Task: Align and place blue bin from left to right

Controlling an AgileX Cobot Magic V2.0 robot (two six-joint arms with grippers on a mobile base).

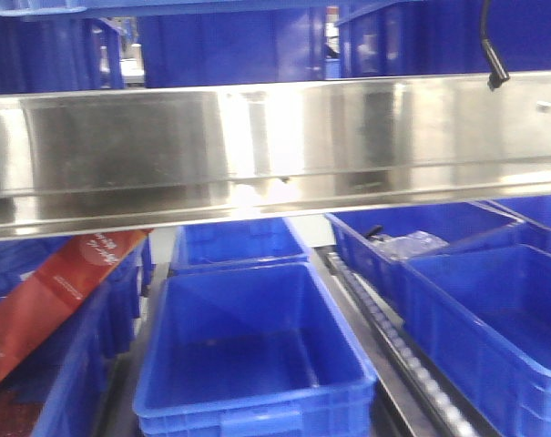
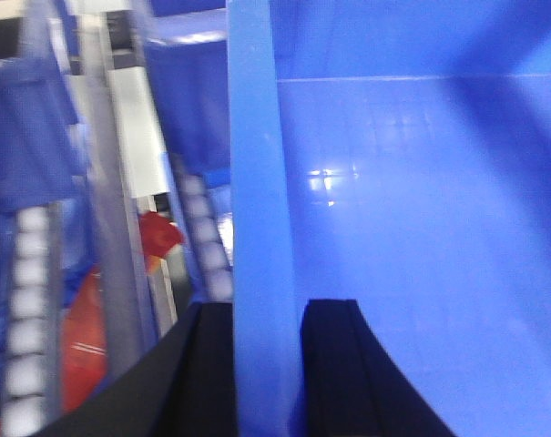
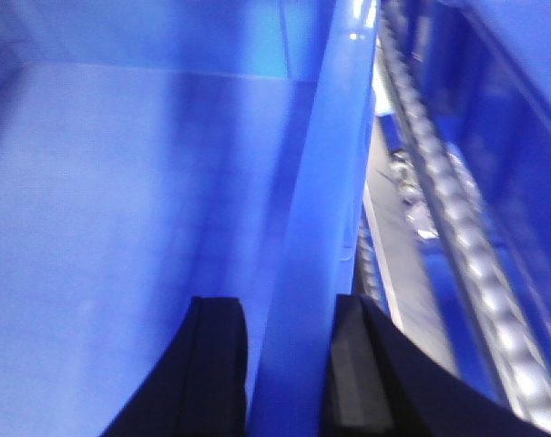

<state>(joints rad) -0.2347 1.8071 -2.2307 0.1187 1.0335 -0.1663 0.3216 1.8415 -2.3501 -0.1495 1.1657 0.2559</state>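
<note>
The blue bin (image 1: 257, 414) sits low in the middle of the front view, open-topped with nothing in it; neither gripper shows in that view. In the left wrist view my left gripper (image 2: 266, 314) straddles the bin's left wall (image 2: 257, 182), one black finger (image 2: 211, 364) outside and the other inside, both pressed to the rim. In the right wrist view my right gripper (image 3: 289, 309) clamps the bin's right wall (image 3: 316, 182) the same way, with one finger (image 3: 216, 355) inside the bin.
A stainless shelf beam (image 1: 275, 146) crosses above the bin. More blue bins stand behind (image 1: 239, 241) and to the right (image 1: 494, 319). A roller track (image 1: 393, 346) runs along the bin's right side. A red plastic wrapper leans at the left.
</note>
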